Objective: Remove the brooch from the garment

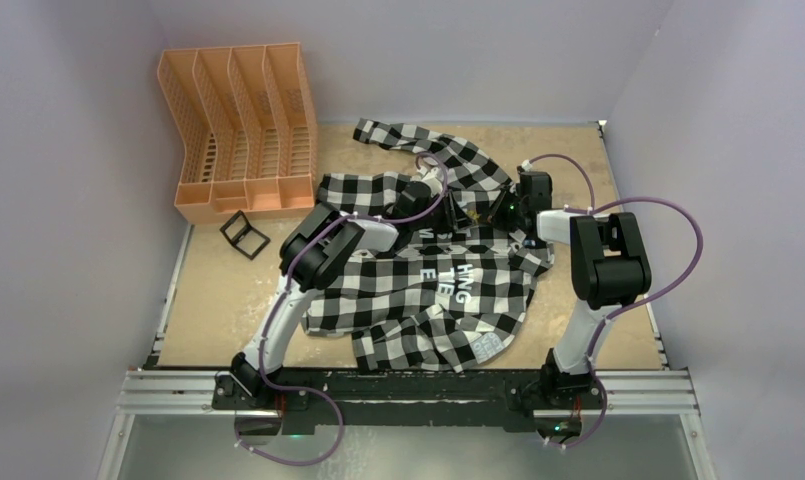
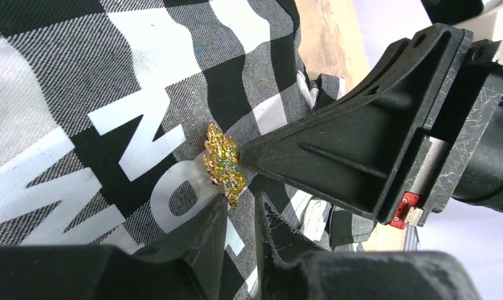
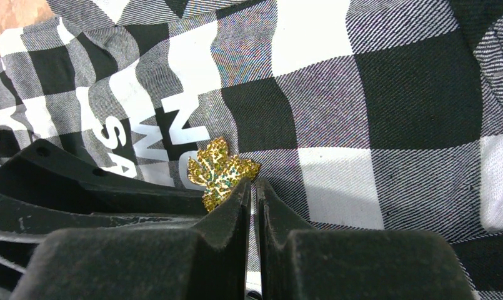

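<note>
One leaf-shaped gold brooch (image 2: 224, 164) is pinned on the checked garment (image 1: 418, 290), long axis slanted, narrow end at the barely parted left gripper (image 2: 241, 209); a grasp cannot be confirmed. The right gripper (image 3: 252, 187) is clenched beside it. Tan table (image 1: 218, 300), pale walls (image 1: 78, 200).

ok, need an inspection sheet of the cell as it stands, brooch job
Surface: tan table, pale scuffs.
Job's things: black-and-white check shirt spread mid-table, rumpled; gold leaf-shaped brooch pinned by the white lettering.
Clutter: orange file organizer at the far left; small black frame beside it.
Grippers: left gripper, jaws slightly apart at the brooch's lower end, grip unclear; right gripper, jaws together, tips on fabric beside the brooch.
Cables: purple cables loop off both arms, one over the shirt.
Surroundings: pale walls; metal rail and grey floor at the front.
</note>
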Action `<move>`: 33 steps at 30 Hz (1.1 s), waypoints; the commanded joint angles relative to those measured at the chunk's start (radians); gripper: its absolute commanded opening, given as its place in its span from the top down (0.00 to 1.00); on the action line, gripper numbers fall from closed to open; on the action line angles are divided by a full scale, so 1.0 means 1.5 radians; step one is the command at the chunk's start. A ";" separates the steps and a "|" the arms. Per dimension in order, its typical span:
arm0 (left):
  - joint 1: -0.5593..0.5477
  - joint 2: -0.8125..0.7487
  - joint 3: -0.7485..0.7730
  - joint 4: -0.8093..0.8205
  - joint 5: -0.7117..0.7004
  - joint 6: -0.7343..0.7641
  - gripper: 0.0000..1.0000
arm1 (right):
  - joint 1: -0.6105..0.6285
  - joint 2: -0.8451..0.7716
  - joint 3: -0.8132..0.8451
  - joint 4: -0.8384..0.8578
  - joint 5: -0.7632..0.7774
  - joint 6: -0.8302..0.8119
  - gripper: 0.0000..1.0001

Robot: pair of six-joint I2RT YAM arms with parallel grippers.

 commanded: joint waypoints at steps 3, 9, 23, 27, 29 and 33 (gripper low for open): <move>0.001 0.006 0.004 0.060 0.020 -0.037 0.87 | -0.003 -0.019 -0.007 0.018 0.013 -0.014 0.89; 0.003 0.004 -0.002 0.081 0.044 -0.070 1.00 | -0.003 -0.028 -0.014 0.011 0.021 -0.009 0.89; 0.004 0.014 -0.040 0.127 0.111 -0.130 1.00 | -0.002 -0.029 -0.022 0.013 0.041 0.005 0.89; 0.004 0.012 -0.040 0.131 0.121 -0.133 1.00 | -0.003 -0.031 -0.024 0.014 0.041 0.006 0.89; 0.007 0.012 -0.035 0.122 0.120 -0.129 1.00 | -0.003 -0.039 -0.025 0.011 0.042 0.005 0.89; 0.013 0.017 -0.029 0.119 0.120 -0.129 1.00 | -0.003 -0.067 -0.027 -0.004 0.060 -0.001 0.87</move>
